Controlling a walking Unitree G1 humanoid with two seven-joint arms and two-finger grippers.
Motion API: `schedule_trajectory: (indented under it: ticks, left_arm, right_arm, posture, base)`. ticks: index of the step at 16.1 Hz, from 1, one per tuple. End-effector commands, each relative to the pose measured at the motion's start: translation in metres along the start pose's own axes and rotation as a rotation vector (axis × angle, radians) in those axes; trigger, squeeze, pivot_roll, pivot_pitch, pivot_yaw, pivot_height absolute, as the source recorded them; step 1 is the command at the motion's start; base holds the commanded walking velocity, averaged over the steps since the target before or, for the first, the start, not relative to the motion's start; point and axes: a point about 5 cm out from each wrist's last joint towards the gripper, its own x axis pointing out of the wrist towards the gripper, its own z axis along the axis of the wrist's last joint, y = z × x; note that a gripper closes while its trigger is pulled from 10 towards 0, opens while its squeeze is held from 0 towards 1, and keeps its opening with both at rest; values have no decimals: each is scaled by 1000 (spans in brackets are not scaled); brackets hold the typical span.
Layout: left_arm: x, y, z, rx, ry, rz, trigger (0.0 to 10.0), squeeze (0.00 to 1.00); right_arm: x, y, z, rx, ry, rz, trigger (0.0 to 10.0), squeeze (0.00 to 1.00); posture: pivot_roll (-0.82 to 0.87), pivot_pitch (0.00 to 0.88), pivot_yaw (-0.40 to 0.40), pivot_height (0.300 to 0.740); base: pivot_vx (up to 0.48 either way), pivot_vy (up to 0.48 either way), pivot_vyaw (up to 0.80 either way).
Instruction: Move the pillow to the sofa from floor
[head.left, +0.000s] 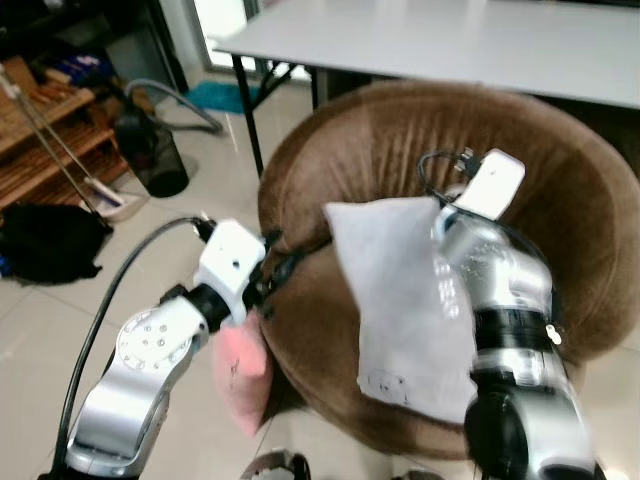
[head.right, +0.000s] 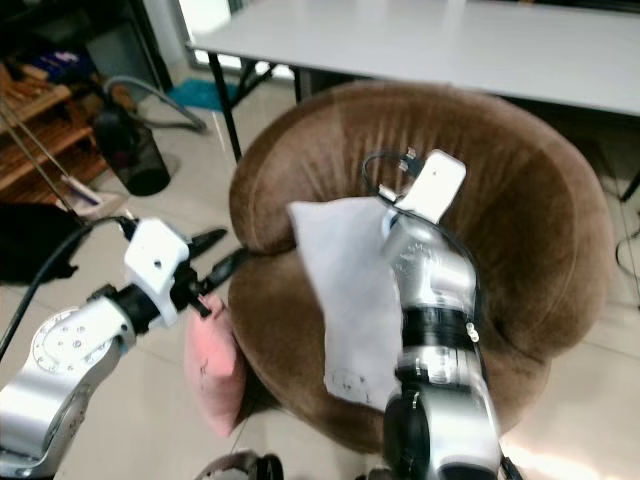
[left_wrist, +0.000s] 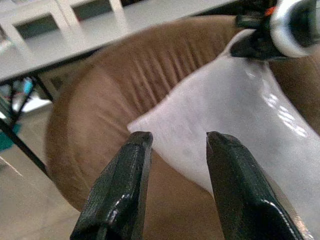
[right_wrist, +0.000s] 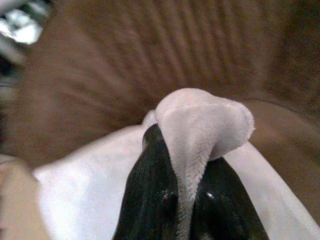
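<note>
Already the pale grey pillow (head.left: 400, 300) is up off the floor and over the seat of the round brown sofa (head.left: 560, 190), its lower end short of the front edge. The right pincer (right_wrist: 186, 200) is closed on one corner of it; from the wrist I can see the fabric bunched up into a soft knob between the two black fingers (right_wrist: 150, 195). That arm reaches in over the cushion, so the pillow seems partly held up rather than fully lying on its own.

The left pincer (left_wrist: 175, 150) stands open with nothing between its fingers, hovering just beside the pillow's near edge at the sofa's left side. Below that arm a pink cushion (head.left: 243, 375) leans against the sofa's base on the tiled floor (head.left: 180, 230).

By my reckoning the carrying is all but done: what is left is to let go of the corner and perhaps nudge the lower end further onto the seat so it does not slide off. Behind the sofa stands a white desk (head.left: 420, 40).
</note>
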Motion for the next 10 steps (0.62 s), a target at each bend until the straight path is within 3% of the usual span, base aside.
schedule_trajectory:
  ticks: [1,2,3,4,6,10]
  left_arm:
    - [-3,-3,5,6,-2,-38,10000,0]
    - [-5,-7,5,-1,10,-72,10000,0]
    - [-8,-11,4,-5,33,-114,10000,0]
    - [-11,-14,3,-18,46,-145,10000,0]
    - [-15,-19,1,-24,68,-189,10000,0]
    - [-6,-10,5,-10,42,-123,10000,0]
  right_arm:
    - [6,0,12,20,-66,-43,10000,0]
    - [13,-7,16,14,-88,-90,10000,0]
    - [19,-14,22,33,-122,-135,10000,400]
    - [21,-19,26,34,-146,-160,10000,1000]
    - [25,-31,46,64,-220,-200,10000,1000]
    - [24,-33,72,65,-321,-196,10000,1000]
  posture:
    - [84,148,81,740]
    - [101,157,81,740]
    - [109,160,80,740]
    - [112,158,80,740]
    - [115,153,80,740]
    - [107,135,82,740]
  base:
    - [0,0,0]
    - [0,0,0]
    - [0,0,0]
    - [0,0,0]
    - [0,0,0]
    - [0,0,0]
